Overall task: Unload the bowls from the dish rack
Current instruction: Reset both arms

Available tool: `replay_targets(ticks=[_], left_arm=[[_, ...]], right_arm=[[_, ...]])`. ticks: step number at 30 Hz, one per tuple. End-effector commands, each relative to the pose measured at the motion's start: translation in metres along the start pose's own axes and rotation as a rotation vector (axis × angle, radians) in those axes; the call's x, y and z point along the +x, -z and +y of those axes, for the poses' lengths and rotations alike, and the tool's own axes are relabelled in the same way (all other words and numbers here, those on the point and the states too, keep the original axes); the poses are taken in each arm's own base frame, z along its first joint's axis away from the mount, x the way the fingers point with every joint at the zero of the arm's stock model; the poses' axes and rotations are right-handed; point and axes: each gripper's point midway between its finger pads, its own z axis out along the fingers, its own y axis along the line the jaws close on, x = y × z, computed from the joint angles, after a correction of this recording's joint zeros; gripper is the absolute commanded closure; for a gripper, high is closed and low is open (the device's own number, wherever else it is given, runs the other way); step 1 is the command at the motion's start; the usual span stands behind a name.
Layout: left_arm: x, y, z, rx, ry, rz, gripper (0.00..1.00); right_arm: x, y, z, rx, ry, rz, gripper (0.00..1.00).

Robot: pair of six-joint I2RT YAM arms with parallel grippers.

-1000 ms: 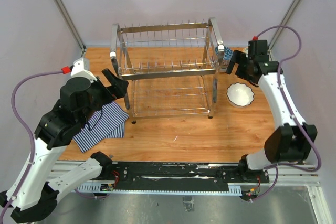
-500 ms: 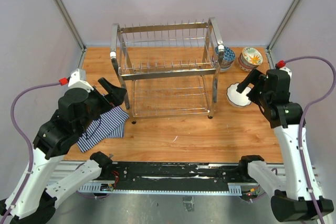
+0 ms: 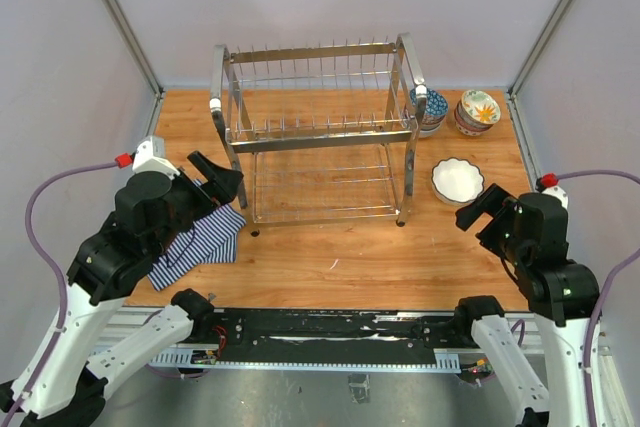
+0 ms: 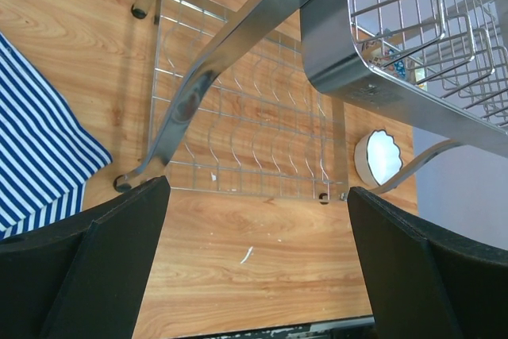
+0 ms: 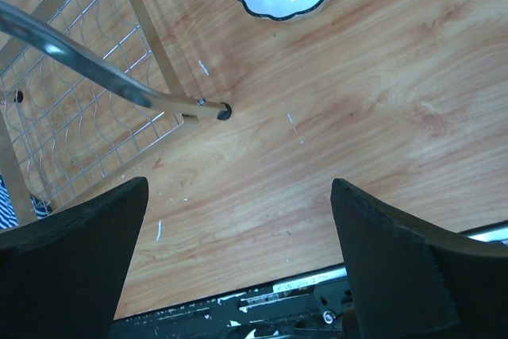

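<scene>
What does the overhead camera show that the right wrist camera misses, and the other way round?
Only the overhead view: patterned bowls at the table's far right, the dish rack's upper tier, and the open left end effector. Only the right wrist view: nothing new, just a closer look past the open right end effector. Both: the scalloped white bowl, the rack's empty lower shelf, the wooden table.

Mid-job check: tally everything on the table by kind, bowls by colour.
White scalloped bowl: 1
Blue patterned bowl: 1
Floral bowl: 1
Dish rack: 1
Striped cloth: 1
Total: 5, not counting any bowls nested underneath
</scene>
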Motion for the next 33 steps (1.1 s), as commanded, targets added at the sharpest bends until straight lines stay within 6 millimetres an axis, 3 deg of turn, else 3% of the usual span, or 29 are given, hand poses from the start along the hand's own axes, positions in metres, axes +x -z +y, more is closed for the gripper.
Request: replay_targets(ticks=[1,7,16,24,33], left_arm=[[-0.003,-0.007,-0.008,0.024,0.050,-0.023,0.00],[-0.001,-0.016,-0.007,0.018,0.043,-0.034,0.00],[-0.001,-0.019,0.000,0.022,-0.002,-0.069,0.00],[-0.027,0.005,-0.006,0.083,-0.021,-0.170,0.00],[-0.008,0.009,0.003,0.122,0.006,-0.143,0.00]], right_arm=[[0.023,0.010,-0.011,0.001,0.012,0.060,0.01],[0.029,0.012,-0.006,-0.085,0.038,0.033,0.01],[0.018,0.017,-0.001,-0.164,0.164,-0.062,0.01],[0.014,0.023,0.021,-0.317,0.220,-0.131,0.02],[0.016,0.035,0.000,-0.289,0.211,-0.233,0.02]])
